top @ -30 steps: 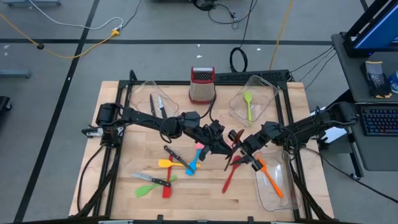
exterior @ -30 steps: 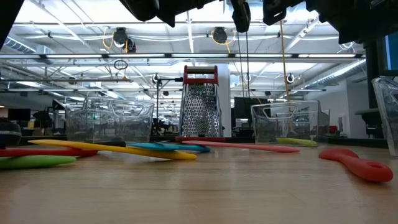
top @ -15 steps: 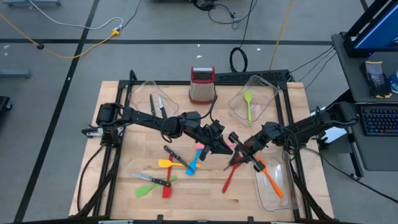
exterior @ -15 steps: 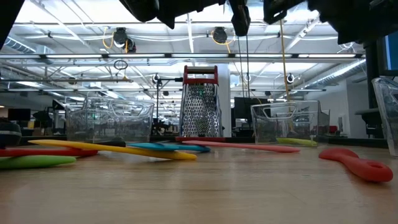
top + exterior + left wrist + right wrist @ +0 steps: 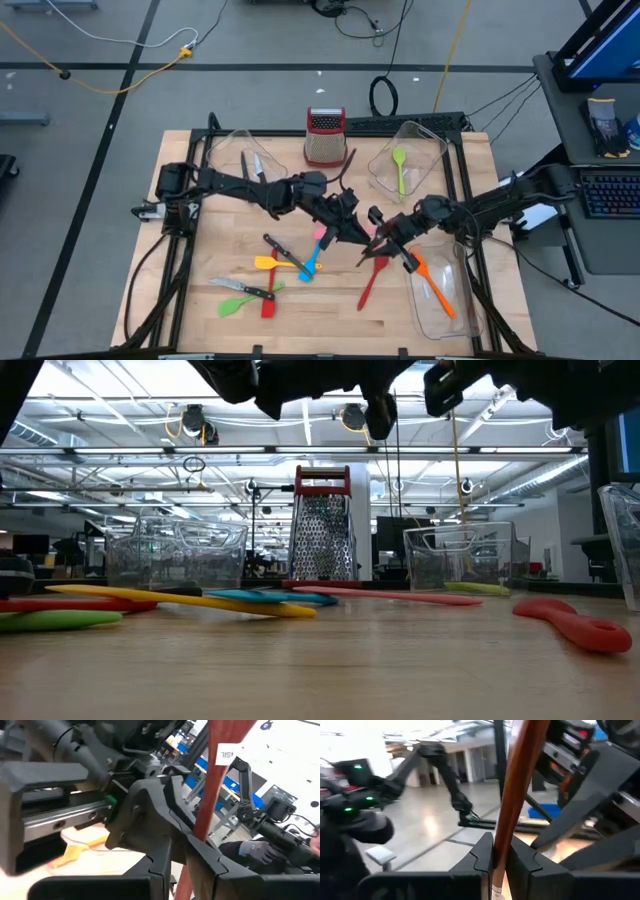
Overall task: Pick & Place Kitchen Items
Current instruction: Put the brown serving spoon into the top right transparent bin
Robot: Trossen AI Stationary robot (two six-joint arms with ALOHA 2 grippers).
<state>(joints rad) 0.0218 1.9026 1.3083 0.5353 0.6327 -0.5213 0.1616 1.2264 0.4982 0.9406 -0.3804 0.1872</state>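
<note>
While the two arms meet over the middle of the table, the right gripper (image 5: 501, 854) pinches the brown spoon (image 5: 520, 775) tight in the air. The left gripper (image 5: 186, 847) sits close around the same handle; let it open fully before the right pulls away slowly. A green spoon (image 5: 400, 165) lies in the back right bin (image 5: 432, 143), two knives (image 5: 251, 166) in the back left bin (image 5: 222, 150), and an orange spatula (image 5: 433, 286) in the near right bin (image 5: 462, 310).
</note>
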